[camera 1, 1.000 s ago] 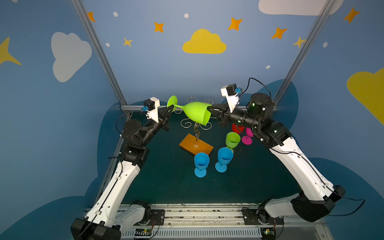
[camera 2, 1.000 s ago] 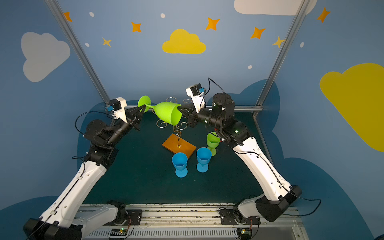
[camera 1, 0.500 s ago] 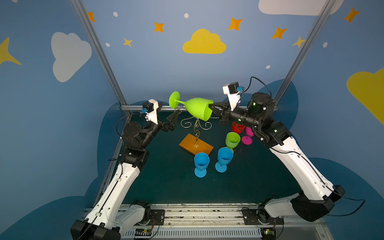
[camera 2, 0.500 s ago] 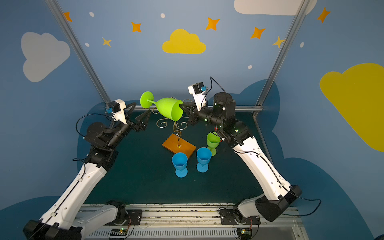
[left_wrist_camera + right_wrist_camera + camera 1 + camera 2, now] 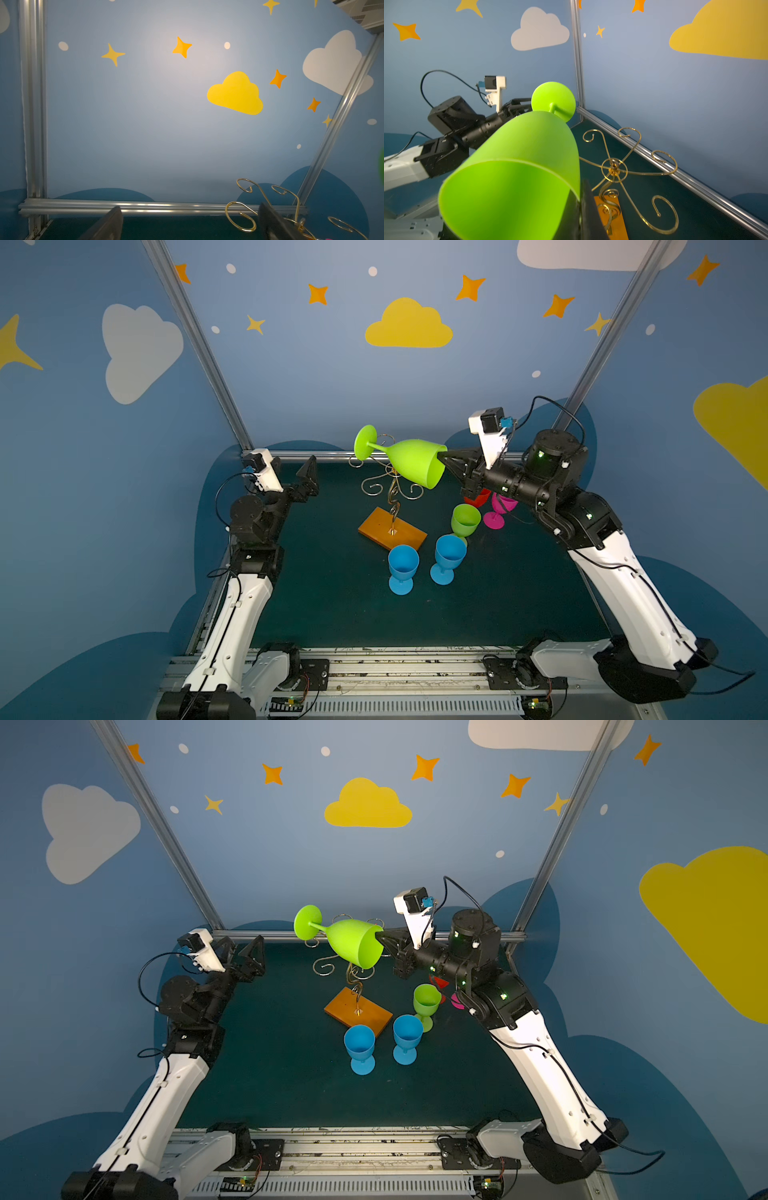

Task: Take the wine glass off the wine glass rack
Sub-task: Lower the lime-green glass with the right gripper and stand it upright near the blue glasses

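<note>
The green glass (image 5: pixel 409 462) lies nearly level in the air above the rack (image 5: pixel 391 489), clear of its scroll arms. Its long axis runs across the scene: the round foot (image 5: pixel 365 442) points toward the left arm's side and sits slightly higher, while the open mouth faces the right arm and tips a little downward. In the right wrist view the bowl (image 5: pixel 517 166) fills the foreground, with the foot beyond it.

The right hand (image 5: pixel 446 460) is clamped on the rim of the glass, one finger inside the mouth and one outside, and carries it alone.

The left hand (image 5: pixel 243 952) hangs well apart from the foot, near the back left corner, its fingers (image 5: pixel 108 224) spread wide and holding nothing.

The rack stands upright on its orange-brown base (image 5: pixel 359 1011) on the dark green worktop (image 5: pixel 332 614); none of its curled arms carries a glass.

In front of the base stand two blue glasses (image 5: pixel 403 568) side by side, upright. To their right stands another green glass (image 5: pixel 465 521), and behind it a pink one (image 5: pixel 496 514) and a red one (image 5: pixel 478 499), partly hidden by the right arm.
</note>
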`<move>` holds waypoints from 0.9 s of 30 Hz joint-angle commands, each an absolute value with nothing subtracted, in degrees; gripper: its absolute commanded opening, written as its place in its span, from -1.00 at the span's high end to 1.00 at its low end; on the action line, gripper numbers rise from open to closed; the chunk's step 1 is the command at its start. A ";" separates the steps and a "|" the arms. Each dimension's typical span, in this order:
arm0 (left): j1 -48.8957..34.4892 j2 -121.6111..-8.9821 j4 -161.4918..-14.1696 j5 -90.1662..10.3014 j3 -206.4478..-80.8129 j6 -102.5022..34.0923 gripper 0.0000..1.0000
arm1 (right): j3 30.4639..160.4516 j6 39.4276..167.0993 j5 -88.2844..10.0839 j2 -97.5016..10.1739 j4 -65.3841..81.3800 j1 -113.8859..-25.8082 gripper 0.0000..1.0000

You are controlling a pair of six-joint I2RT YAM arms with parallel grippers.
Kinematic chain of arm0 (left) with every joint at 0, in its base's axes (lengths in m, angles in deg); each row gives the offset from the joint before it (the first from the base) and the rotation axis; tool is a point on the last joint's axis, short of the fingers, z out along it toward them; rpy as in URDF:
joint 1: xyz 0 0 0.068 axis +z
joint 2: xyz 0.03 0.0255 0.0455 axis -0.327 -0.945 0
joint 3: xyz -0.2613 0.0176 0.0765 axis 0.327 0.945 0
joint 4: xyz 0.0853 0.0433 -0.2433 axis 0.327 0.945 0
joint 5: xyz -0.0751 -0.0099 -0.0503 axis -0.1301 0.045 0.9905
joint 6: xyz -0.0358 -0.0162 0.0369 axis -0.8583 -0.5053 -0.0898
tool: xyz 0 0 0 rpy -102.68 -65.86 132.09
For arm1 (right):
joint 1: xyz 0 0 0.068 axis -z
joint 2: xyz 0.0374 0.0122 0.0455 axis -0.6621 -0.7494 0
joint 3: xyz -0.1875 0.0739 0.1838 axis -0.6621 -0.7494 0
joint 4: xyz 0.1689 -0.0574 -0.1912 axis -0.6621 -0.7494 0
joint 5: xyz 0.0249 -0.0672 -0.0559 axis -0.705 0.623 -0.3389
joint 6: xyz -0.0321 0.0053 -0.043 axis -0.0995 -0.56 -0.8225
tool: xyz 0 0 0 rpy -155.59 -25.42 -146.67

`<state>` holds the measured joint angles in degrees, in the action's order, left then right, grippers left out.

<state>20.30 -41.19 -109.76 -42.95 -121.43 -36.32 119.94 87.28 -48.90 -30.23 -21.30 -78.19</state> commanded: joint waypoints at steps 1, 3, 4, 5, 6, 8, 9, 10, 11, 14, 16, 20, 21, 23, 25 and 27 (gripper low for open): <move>21.56 -41.98 -112.57 -42.45 -122.18 -39.23 -0.99 | 122.34 82.92 -48.45 -29.61 -30.91 -80.76 1.00; 21.95 -42.61 -112.77 -42.15 -122.43 -39.44 -0.99 | 122.53 81.16 -45.82 -29.73 -34.74 -83.29 1.00; 22.01 -42.91 -113.14 -42.08 -122.51 -39.47 -0.99 | 122.53 80.74 -44.34 -29.78 -36.52 -84.52 1.00; 22.16 -43.09 -113.24 -42.10 -122.52 -39.50 -0.99 | 122.44 80.61 -43.56 -29.75 -37.85 -85.43 1.00; 22.31 -43.36 -113.43 -42.05 -122.61 -39.49 -0.99 | 122.29 80.71 -43.17 -29.75 -39.24 -86.17 1.00; 22.55 -43.67 -113.50 -41.89 -122.74 -39.41 -0.99 | 121.23 80.96 -42.74 -29.54 -41.09 -87.43 1.00; 22.61 -43.74 -113.52 -41.92 -122.74 -39.42 -0.99 | 120.55 81.21 -42.52 -29.43 -41.92 -88.03 1.00; 22.75 -43.77 -113.59 -41.82 -122.76 -39.31 -0.99 | 119.89 81.47 -42.36 -29.37 -42.73 -88.63 1.00; 22.86 -43.71 -113.58 -41.83 -122.69 -39.36 -0.99 | 119.30 81.75 -42.19 -29.42 -43.45 -89.14 1.00; 23.25 -43.55 -113.50 -41.63 -122.69 -38.86 -0.99 | 117.47 82.62 -41.78 -29.60 -46.21 -90.74 1.00; 23.51 -43.21 -113.23 -42.17 -122.43 -38.52 -0.99 | 116.12 83.00 -40.65 -29.54 -48.24 -91.59 1.00; 23.89 -42.70 -114.04 -42.22 -121.51 -38.67 -0.99 | 112.27 84.69 -39.24 -28.45 -51.03 -92.29 1.00; 23.92 -42.71 -114.05 -42.10 -121.46 -38.64 -0.99 | 111.43 85.05 -39.18 -28.23 -51.74 -92.48 1.00; 23.94 -42.68 -114.11 -42.10 -121.47 -38.58 -0.99 | 109.90 85.47 -39.16 -27.80 -52.94 -92.92 1.00; 24.13 -42.68 -114.20 -42.17 -121.46 -38.51 -0.99 | 108.66 85.91 -39.23 -27.50 -54.04 -93.14 1.00; 24.19 -42.61 -114.20 -42.18 -121.47 -38.49 -0.99 | 107.33 86.50 -39.59 -27.14 -54.93 -93.31 1.00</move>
<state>23.84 -43.49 -112.25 -42.30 -121.43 -38.81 108.22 84.96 -39.77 -29.33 -52.25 -92.80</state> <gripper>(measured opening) 0.996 0.053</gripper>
